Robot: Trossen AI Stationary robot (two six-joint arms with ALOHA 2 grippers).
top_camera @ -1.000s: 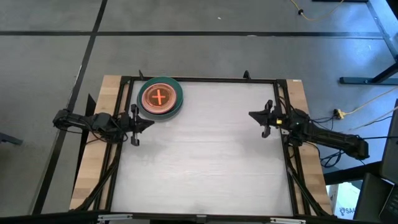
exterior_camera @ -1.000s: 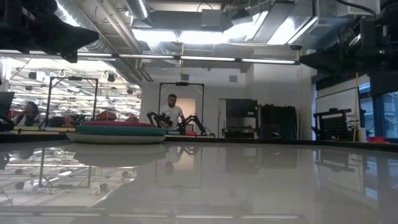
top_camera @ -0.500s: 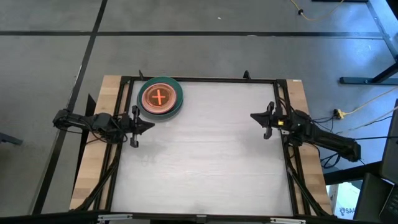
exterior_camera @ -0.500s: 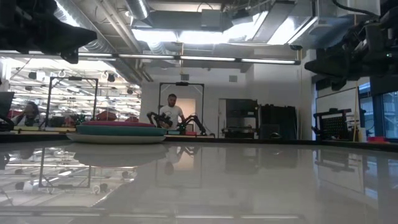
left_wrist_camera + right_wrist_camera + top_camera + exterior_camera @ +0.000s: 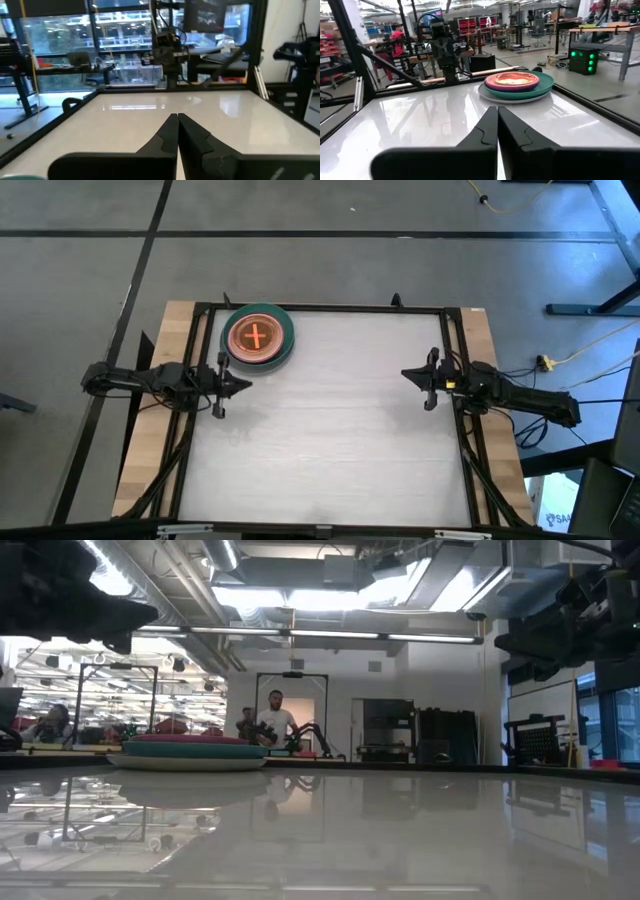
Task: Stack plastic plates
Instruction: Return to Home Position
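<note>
The plastic plates sit in one stack [image 5: 258, 338] near the table's far left corner: a grey plate at the bottom, then teal, magenta, and orange ones on top. The stack also shows in the low view [image 5: 190, 753] and the right wrist view [image 5: 516, 84]. My left gripper [image 5: 246, 384] is shut and hovers just on the near side of the stack, pointing right. My right gripper [image 5: 406, 374] is shut at the table's right side and points left. Their closed fingertips show in the left wrist view [image 5: 177, 117] and the right wrist view [image 5: 497, 109].
The white tabletop [image 5: 330, 440] spreads between the two arms. A black frame [image 5: 320, 308] runs along the table's edges. In the room behind, people [image 5: 272, 720] and other robot arms show beyond the far edge.
Both grippers have drifted a little toward the table's near edge and stayed shut. The stack of plates has not moved.
</note>
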